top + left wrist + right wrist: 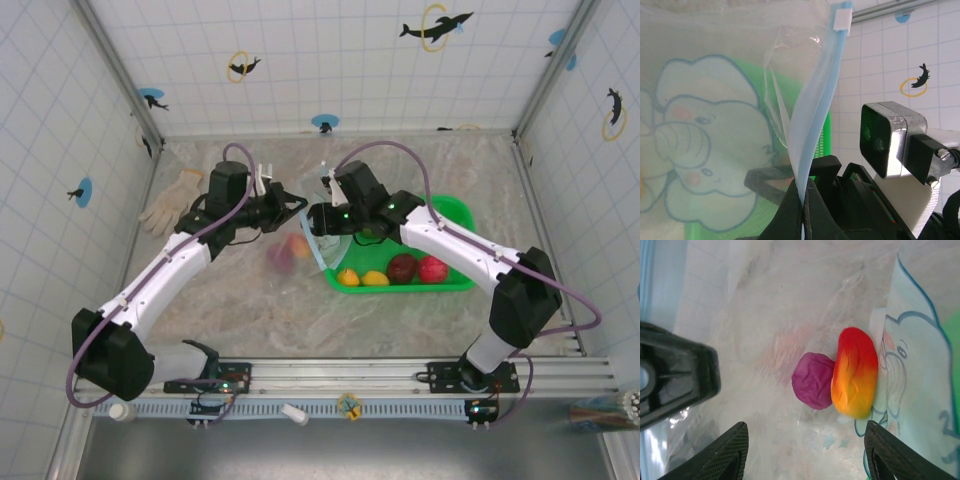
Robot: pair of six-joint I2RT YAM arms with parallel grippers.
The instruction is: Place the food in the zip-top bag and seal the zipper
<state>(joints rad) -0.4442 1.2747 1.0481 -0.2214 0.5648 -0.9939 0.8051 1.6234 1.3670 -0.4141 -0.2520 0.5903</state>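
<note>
Left tool point(802, 202): fingers pressed together on the light-blue zipper point(822, 110), which rises from the grip, its two strips parting above it. Right tool point(805, 455): fingers spread wide, holding nothing, facing the left tool across the bag mouth. Zip-top bag point(290, 285): clear, elephant print, mouth lifted at the tools, body draped on the counter point(420, 170) beside the left end of the green basket point(455, 212). Food in bag: magenta piece point(812, 380) touching red-yellow piece point(855, 372). Food in basket: yellow-orange piece point(347, 277), yellow piece point(375, 279), dark brown piece point(402, 267), red piece point(433, 269).
</note>
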